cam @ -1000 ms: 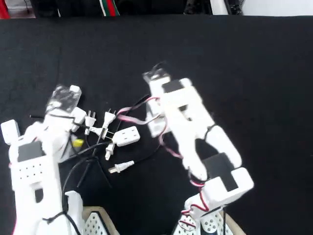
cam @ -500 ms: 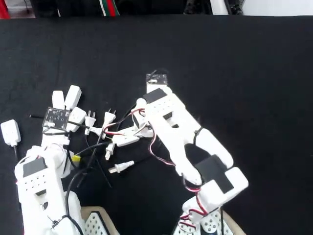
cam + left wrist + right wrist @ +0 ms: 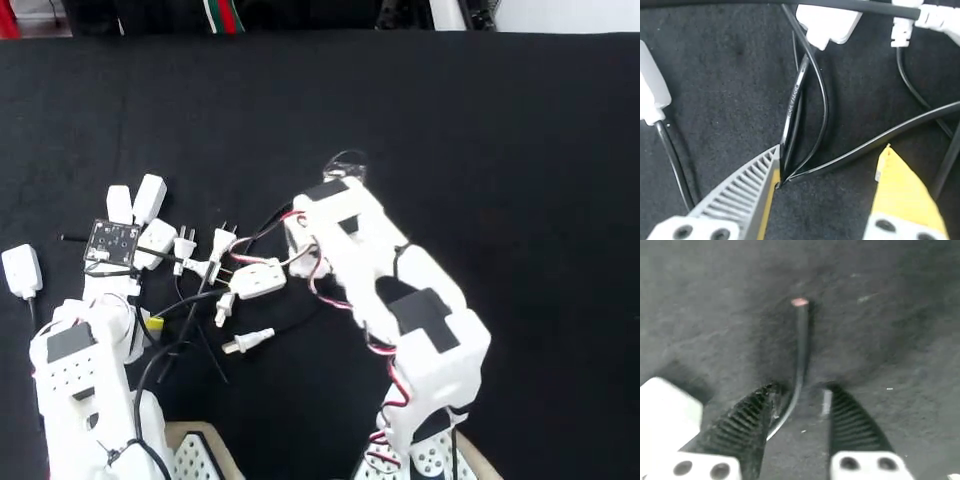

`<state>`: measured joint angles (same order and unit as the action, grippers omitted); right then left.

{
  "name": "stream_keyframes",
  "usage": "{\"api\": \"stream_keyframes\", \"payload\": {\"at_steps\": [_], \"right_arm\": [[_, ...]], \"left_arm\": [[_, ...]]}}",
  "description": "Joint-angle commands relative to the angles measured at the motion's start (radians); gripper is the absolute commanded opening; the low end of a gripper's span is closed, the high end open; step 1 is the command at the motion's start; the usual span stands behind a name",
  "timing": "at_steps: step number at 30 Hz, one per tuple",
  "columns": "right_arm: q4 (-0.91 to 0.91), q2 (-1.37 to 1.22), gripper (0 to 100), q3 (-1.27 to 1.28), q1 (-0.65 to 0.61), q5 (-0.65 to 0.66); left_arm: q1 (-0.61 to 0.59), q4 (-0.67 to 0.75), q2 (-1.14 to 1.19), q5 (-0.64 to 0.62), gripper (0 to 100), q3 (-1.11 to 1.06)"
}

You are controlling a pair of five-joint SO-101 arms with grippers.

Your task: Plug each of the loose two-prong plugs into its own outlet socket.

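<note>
Right gripper (image 3: 800, 390) gapes astride a limp cord (image 3: 801, 340); left gripper (image 3: 831, 155) open too (probably grasp the cord near its cut end).

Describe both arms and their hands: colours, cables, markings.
The left arm and right arm are white shells with black motor blocks. Red-and-white wires loop along the right one. Left hand: grey ribbed finger, yellow finger. Right hand: black ribbed fingers.

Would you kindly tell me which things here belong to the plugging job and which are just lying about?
Job:
- loose plugs
- socket block
- corded white block, perhaps another socket
- left gripper
- right gripper

Lying about:
- black cables
- cut cable end
- black cloth
</note>
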<state>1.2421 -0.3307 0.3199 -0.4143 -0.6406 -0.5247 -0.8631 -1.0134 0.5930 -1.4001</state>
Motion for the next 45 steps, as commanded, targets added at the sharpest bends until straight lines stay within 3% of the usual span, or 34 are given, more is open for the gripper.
{"api": "stream_keyframes", "payload": {"at_steps": [1,16,27,34,38,45], "right_arm": [[-0.014,-0.004,4.1,-0.039,0.060,-0.005],[0.163,-0.008,1.1,-0.186,0.161,0.176],[0.153,-0.015,1.1,-0.432,0.479,0.750],[0.092,-0.199,1.1,-0.625,0.517,1.076],[0.106,-0.355,1.7,-0.831,0.499,1.152],[0.450,-0.549,27.4,-1.276,0.404,1.151]], "left_arm": [[-0.007,0.014,-0.012,-0.005,30,0.002],[-0.001,0.009,-0.012,-0.003,30,-0.002],[0.007,0.012,-0.012,-0.002,30,-0.007],[0.022,0.009,-0.012,-0.002,30,-0.008],[0.022,0.009,-0.012,-0.002,30,-0.008],[0.022,0.009,-0.012,-0.002,30,-0.008]]}}
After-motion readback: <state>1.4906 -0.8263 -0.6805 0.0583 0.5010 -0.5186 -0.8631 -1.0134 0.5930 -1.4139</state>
